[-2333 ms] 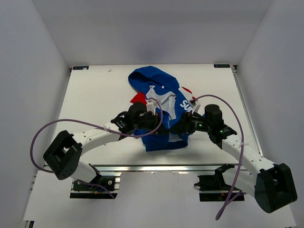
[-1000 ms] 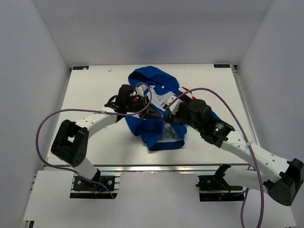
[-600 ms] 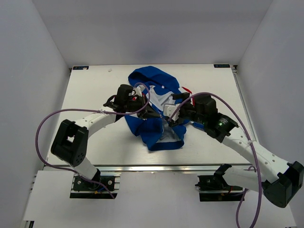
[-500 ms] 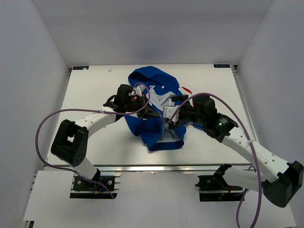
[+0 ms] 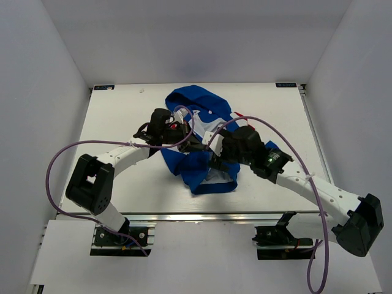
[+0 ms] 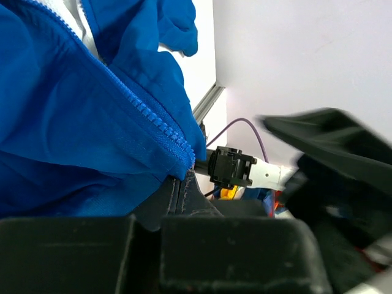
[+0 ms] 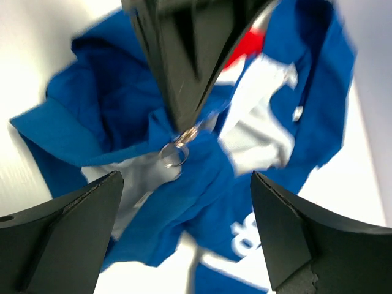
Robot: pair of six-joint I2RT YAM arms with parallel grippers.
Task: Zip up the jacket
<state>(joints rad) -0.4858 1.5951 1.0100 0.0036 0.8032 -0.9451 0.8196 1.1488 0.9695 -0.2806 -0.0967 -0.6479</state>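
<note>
The blue jacket (image 5: pixel 205 171) lies crumpled in the middle of the table, hood at the back, front open with white lining showing. My left gripper (image 5: pixel 197 147) is shut on the jacket's zipper edge; in the left wrist view the zipper teeth (image 6: pixel 150 119) run down into its gripper (image 6: pixel 177 214). My right gripper (image 5: pixel 215 152) hovers close beside it, open and empty. In the right wrist view the right gripper (image 7: pixel 185 177) is spread wide above the jacket (image 7: pixel 122 104). The left fingers (image 7: pixel 177 67) come in from above, with a metal ring (image 7: pixel 174 153) at their tip. White lettering (image 7: pixel 245 239) shows below.
The white table (image 5: pixel 122 116) is walled on three sides. An aluminium rail (image 5: pixel 202 215) runs along the near edge. Purple cables (image 5: pixel 67 159) loop above both arms. The right arm (image 6: pixel 331 147) shows blurred in the left wrist view.
The right arm has swung left and closer to the left gripper over the jacket's middle. The left arm has kept its hold and stayed in place over the last second.
</note>
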